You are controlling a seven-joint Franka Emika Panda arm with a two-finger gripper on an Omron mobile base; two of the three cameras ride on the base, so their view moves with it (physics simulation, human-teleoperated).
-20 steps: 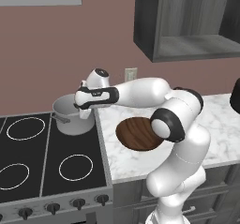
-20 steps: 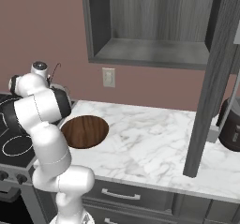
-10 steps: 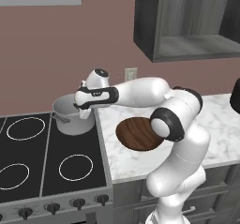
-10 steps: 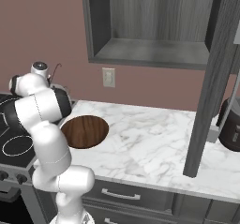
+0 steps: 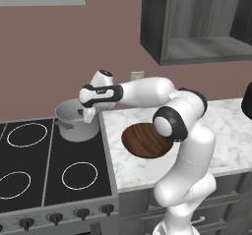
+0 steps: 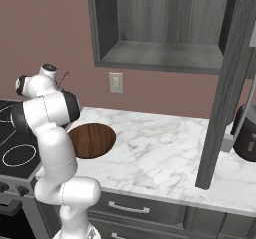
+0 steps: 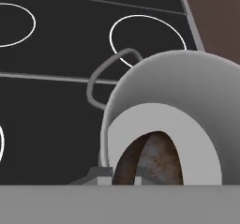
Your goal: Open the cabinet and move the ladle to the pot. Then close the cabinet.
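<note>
Hand stays over the pot, the arm has shifted slightly.
The hand (image 5: pixel 90 113) stays at the pot (image 5: pixel 75 122) on the stove (image 5: pixel 44 170), having let go of the ladle (image 7: pixel 149 160), whose brown bowl sits inside. The wooden disc (image 5: pixel 145 139) lies on the counter (image 6: pixel 165 153); the cabinet (image 6: pixel 160 25) door (image 6: pixel 227 88) hangs open.
</note>
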